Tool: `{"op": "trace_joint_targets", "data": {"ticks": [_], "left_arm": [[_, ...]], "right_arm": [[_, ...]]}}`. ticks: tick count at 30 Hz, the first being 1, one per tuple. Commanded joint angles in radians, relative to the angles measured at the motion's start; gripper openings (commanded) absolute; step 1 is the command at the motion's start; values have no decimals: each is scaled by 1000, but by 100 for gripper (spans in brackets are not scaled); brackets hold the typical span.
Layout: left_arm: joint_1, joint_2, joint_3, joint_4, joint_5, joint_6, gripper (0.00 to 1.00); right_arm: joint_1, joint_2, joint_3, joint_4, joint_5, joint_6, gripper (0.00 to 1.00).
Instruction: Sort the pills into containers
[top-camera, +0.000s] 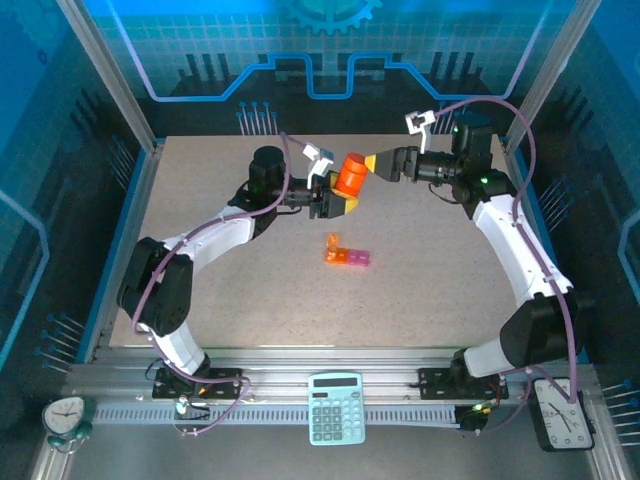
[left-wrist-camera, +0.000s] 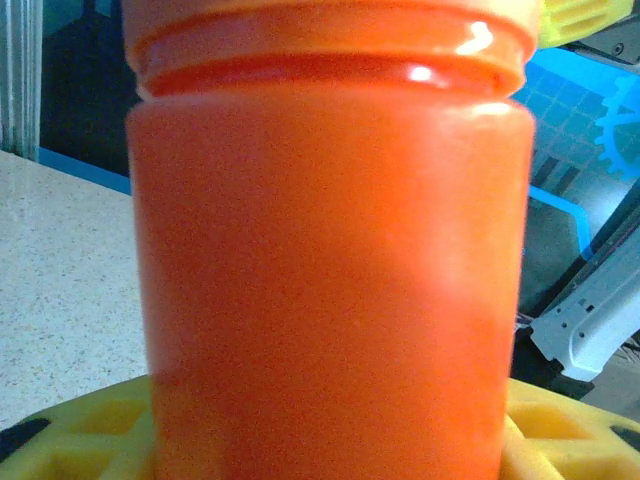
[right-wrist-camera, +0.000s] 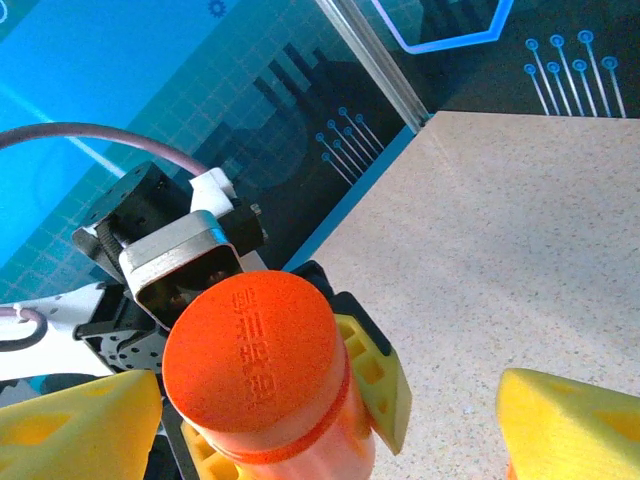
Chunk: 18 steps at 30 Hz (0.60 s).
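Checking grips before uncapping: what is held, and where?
Left gripper clamps the orange bottle around its body, below the cap; right gripper stands open beside the cap, holding nothing.

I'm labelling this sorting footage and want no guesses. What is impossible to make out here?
- What the orange bottle holds: its opaque wall, left wrist view, and cap, right wrist view, hide it.
- Containers: too small in the top view to tell lids open or shut.
- Calculator display: too small, top view.
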Motion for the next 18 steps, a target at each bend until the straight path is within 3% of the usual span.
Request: {"op": "trace_joint_targets", "data": {"ticks": [1, 9, 18], "left_arm": [[7, 10, 41, 6, 57, -23, 4], [7, 16, 51, 3, 76, -36, 4], [8, 11, 54, 1, 82, -38, 4]], "right_arm": [[29, 18, 43, 10, -52, -11, 88], [70, 65, 88, 2, -51, -2, 85], [87, 80, 86, -2, -72, 6, 68]]}}
